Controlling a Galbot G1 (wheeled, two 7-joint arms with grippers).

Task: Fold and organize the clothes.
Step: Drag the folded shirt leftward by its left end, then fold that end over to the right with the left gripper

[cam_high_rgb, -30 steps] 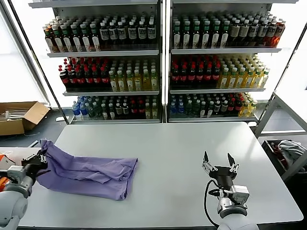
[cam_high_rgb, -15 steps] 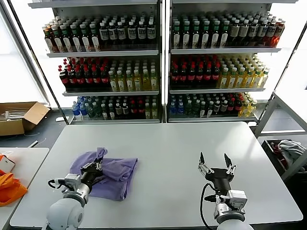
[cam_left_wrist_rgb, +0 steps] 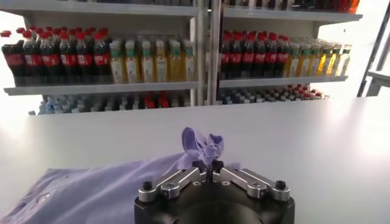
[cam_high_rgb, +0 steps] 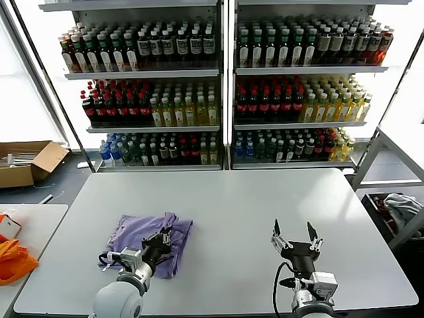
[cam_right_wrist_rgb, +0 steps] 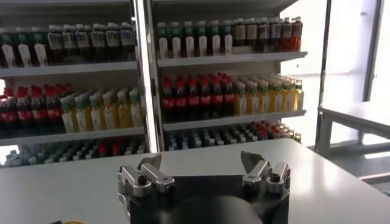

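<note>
We're mid-fold: left claw point(cam_high_rgb: 161, 240) pinches shirt point(cam_high_rgb: 136, 232) edge on table point(cam_high_rgb: 265, 205); right claw point(cam_high_rgb: 292, 236) spread, idle. Next: lay edge flat & let go.

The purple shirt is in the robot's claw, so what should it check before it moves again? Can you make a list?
1. Left claw is shut on the purple shirt, with a tuft of cloth sticking up between its fingers: ok.
2. Shirt is all on the white table, nothing hanging over the edge: ok.
3. Shirt is folded flat and neat: not ok, it lies bunched with wrinkles.
4. Right claw is open and holds nothing, off to the right, clear of the shirt: ok.
5. How many layers the left claw pinches: cannot tell.
</note>
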